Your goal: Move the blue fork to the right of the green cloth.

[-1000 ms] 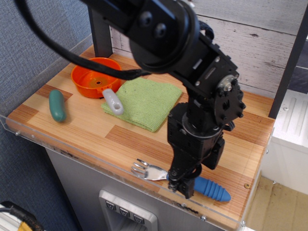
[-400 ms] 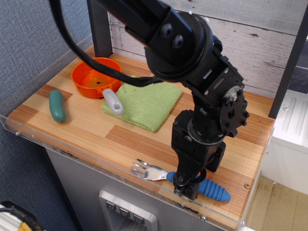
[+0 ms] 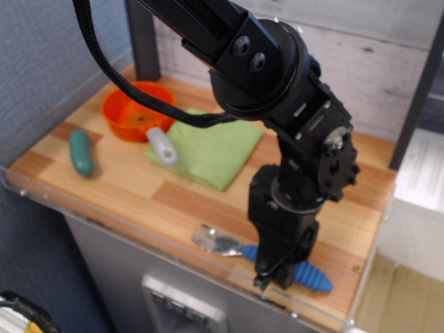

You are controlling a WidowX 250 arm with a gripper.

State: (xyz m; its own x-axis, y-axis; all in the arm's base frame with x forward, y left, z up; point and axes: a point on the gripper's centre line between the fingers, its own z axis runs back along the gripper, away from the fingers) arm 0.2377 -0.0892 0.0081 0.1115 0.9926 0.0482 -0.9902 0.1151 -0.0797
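The blue fork [image 3: 310,276] lies on the wooden table near the front right edge, with its silver tines [image 3: 216,242] pointing left. My gripper [image 3: 274,279] is low over the fork around the middle of the blue handle. Its black fingers stand at the handle and hide that part of it. The picture is blurred, so I cannot tell whether the fingers clamp the handle. The green cloth [image 3: 211,151] lies folded at the back middle of the table, well apart from the fork.
An orange pan [image 3: 134,109] with a short grey handle [image 3: 161,147] stands at the back left, touching the cloth's left edge. A teal-green oblong piece [image 3: 82,152] lies at the left. A clear rim runs along the table's front edge [image 3: 139,232]. A dark post [image 3: 142,41] stands behind the pan.
My gripper has moved right and down along the fork, onto the middle of the blue handle. The fork lies in nearly the same place. The picture has become blurred.
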